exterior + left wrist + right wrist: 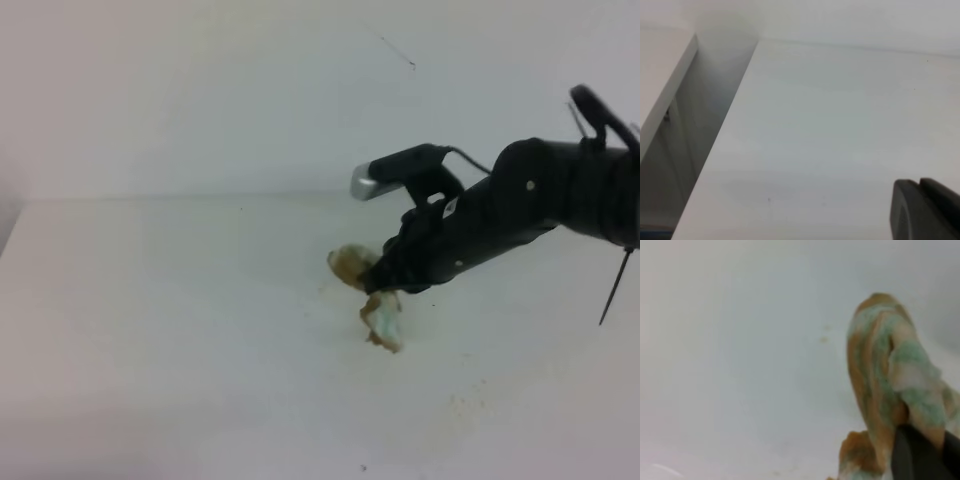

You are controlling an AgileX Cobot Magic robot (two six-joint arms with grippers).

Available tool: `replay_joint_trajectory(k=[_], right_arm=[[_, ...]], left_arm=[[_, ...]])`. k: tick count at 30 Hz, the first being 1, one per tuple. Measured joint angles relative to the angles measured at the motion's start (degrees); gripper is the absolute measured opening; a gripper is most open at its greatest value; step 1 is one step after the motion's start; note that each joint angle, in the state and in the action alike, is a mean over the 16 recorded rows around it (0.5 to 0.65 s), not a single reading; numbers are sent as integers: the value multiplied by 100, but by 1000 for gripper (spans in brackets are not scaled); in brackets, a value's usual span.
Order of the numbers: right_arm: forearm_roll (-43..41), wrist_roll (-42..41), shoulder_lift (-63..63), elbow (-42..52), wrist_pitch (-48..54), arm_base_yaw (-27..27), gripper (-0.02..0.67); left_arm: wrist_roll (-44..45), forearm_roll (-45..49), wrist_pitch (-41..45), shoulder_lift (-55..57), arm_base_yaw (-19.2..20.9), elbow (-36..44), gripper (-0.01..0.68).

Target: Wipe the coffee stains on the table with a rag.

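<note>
White table [150, 330] fills most of the high view, wall behind. R gripper [385, 283] comes in from the right, jaws pinched tight on the rag [383, 322], which hangs down onto the surface near mid-table. Brownish blotch [350, 265] sits just left of the gripper tip: probably what's left of the stain, or a stained fold of rag, can't tell which. To wipe well, I'd judge: keep rag pressed flat on the top, short overlapping strokes over the blotch, don't lift till it's gone. Faint specks front-right may need a pass too. Lots of bare room left and front; back edge at the wall is closest.

L wrist view: bare table, its left edge [725, 135] dropping to a gap beside a white panel. L gripper [925, 210] only shows as a dark corner, low right; open or closed, can't tell. It's well apart from the work.

R wrist view: rag [885, 390] close up, teal-white w/ orange-brown soak, clamped in the dark finger [920, 455] at the bottom. Small tan flecks [825, 335] on the table just beyond it.
</note>
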Motion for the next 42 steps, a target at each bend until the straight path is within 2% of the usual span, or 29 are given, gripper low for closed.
replay_joint_trajectory(k=[9, 15, 21, 31, 42], right_arm=[[-931, 461, -807, 92, 540, -717, 2], [-994, 395, -1168, 462, 625, -1308, 1], [-835, 256, -1363, 1105, 178, -1667, 1], [-357, -101, -1149, 2020, -729, -1785, 1], [-10, -399, -724, 2270, -969, -1756, 1]], left_arm=[[0, 0, -27, -9, 0, 13, -3], [0, 0, -32, -9, 0, 13, -3], [0, 0, -32, -9, 0, 13, -3], [0, 3, -38, -9, 0, 13, -3], [0, 9, -32, -9, 0, 13, -3]])
